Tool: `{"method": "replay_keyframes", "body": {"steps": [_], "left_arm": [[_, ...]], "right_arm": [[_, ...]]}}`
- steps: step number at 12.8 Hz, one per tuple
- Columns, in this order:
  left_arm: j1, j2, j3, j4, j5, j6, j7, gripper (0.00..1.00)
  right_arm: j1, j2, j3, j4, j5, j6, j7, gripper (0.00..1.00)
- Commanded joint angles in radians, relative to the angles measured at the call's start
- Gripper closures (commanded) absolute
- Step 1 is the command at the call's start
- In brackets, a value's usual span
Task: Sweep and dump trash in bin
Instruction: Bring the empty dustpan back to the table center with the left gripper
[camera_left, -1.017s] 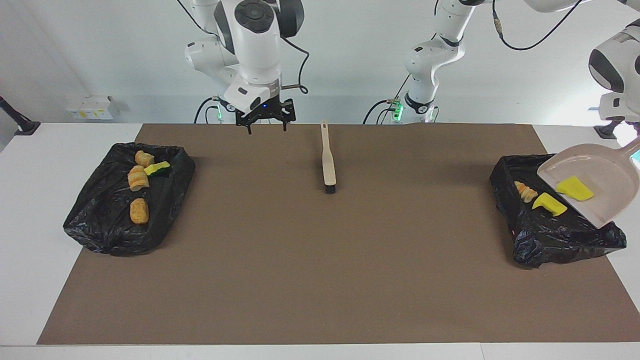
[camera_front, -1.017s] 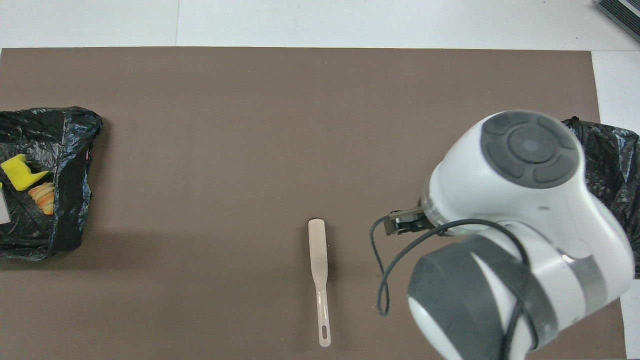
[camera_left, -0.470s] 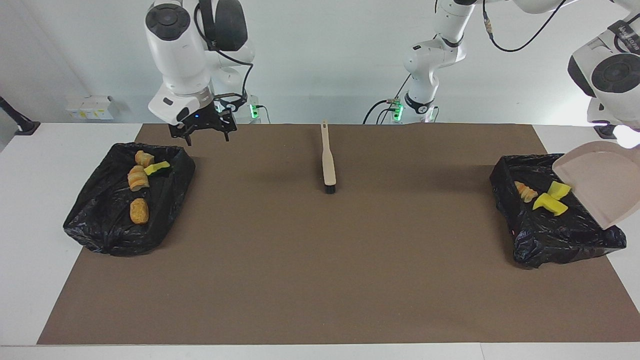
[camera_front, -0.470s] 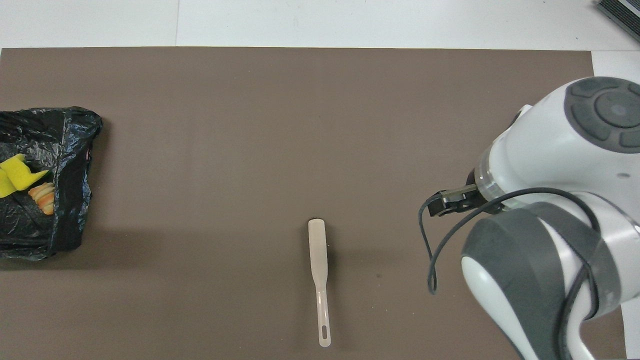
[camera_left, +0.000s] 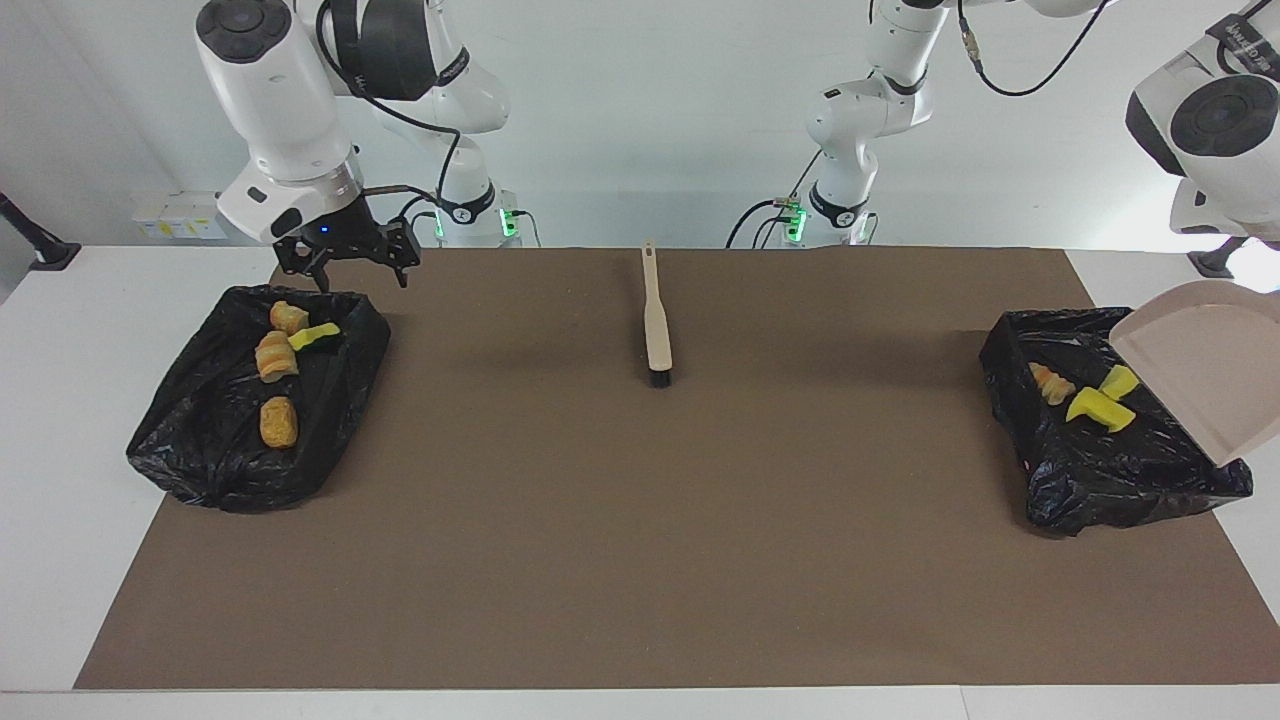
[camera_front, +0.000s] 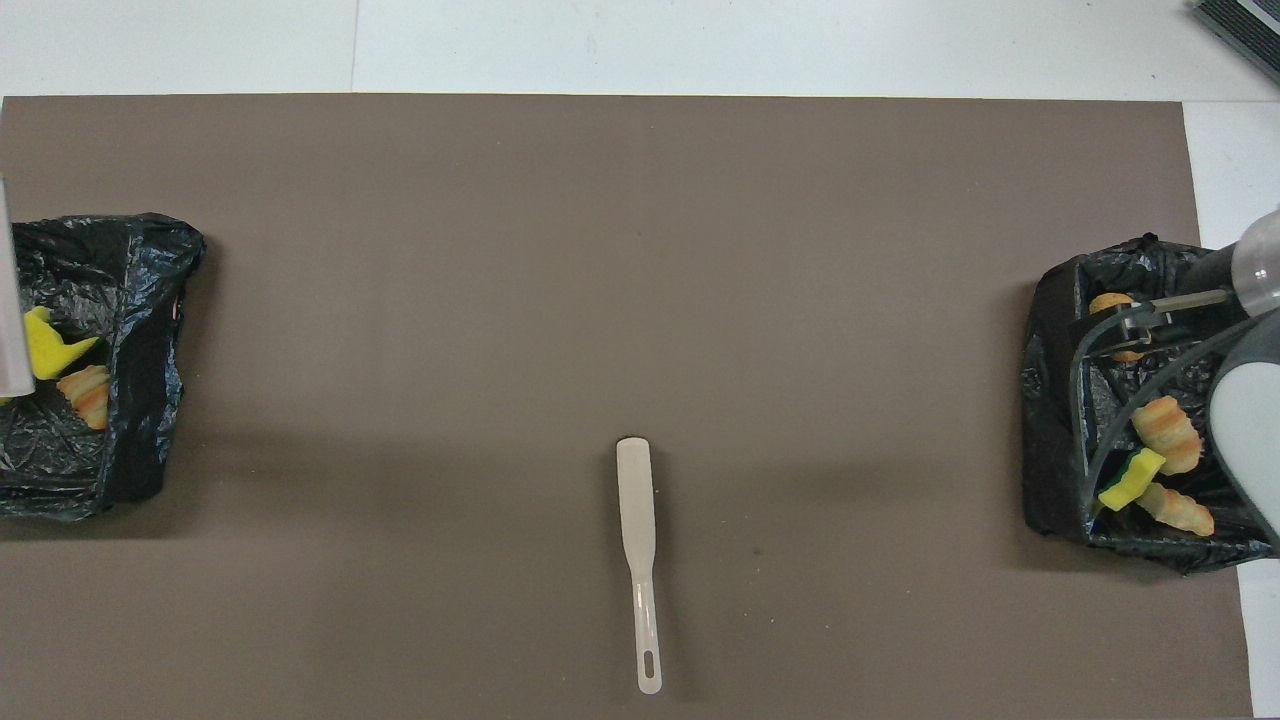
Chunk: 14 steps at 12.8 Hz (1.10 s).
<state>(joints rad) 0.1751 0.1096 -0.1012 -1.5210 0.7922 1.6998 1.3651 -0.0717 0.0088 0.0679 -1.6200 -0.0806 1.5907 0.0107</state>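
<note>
The beige dustpan (camera_left: 1200, 370) hangs tipped up, empty, over the black bin (camera_left: 1100, 480) at the left arm's end. My left gripper holds it from past the facing view's edge, fingers out of view. That bin holds two yellow sponge pieces (camera_left: 1100, 405) and an orange lump (camera_left: 1052, 383). My right gripper (camera_left: 360, 280) is open and empty over the robot-side rim of the other black bin (camera_left: 200, 450). That bin holds three bread-like lumps (camera_left: 279, 421) and a yellow-topped sponge (camera_left: 315, 335).
The beige brush (camera_left: 657, 320) lies on the brown mat (camera_left: 640, 520) midway between the bins, near the robots, its handle toward them. It also shows in the overhead view (camera_front: 637, 540). White table borders the mat.
My right arm swung from over the mat beside the brush to its bin's rim. The left tipped the dustpan steeper, and the yellow sponge slid off it into the bin.
</note>
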Motion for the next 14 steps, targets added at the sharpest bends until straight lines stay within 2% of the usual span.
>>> {"method": "replay_keyframes", "body": {"steps": [1, 4, 6, 8, 10, 12, 14], "left_arm": [[-0.063, -0.007, 0.005, 0.025, -0.123, -0.090, -0.149, 1.00], [-0.065, -0.022, -0.005, 0.013, -0.406, -0.086, -0.291, 1.00], [-0.120, -0.033, -0.017, -0.016, -0.497, -0.075, -0.497, 1.00], [-0.210, -0.034, -0.017, -0.045, -0.598, -0.056, -0.759, 1.00], [-0.265, -0.037, -0.017, -0.117, -0.712, 0.074, -0.906, 1.00], [-0.301, -0.047, -0.018, -0.149, -0.755, 0.127, -0.986, 1.00], [-0.365, -0.039, -0.018, -0.175, -0.771, 0.155, -1.153, 1.00]], "right_arm": [[-0.020, 0.014, 0.013, 0.022, 0.018, 0.008, 0.141, 0.00], [-0.028, -0.001, 0.009, 0.022, 0.028, -0.005, 0.100, 0.00], [-0.045, -0.016, 0.000, 0.011, 0.035, -0.009, 0.017, 0.00], [-0.042, -0.024, 0.000, 0.005, 0.033, -0.009, 0.020, 0.00], [-0.031, -0.029, 0.009, -0.003, 0.035, -0.009, 0.022, 0.00], [-0.030, -0.029, 0.012, -0.003, 0.035, -0.009, 0.020, 0.00], [-0.030, -0.030, 0.015, -0.005, 0.041, -0.009, 0.018, 0.00]]}}
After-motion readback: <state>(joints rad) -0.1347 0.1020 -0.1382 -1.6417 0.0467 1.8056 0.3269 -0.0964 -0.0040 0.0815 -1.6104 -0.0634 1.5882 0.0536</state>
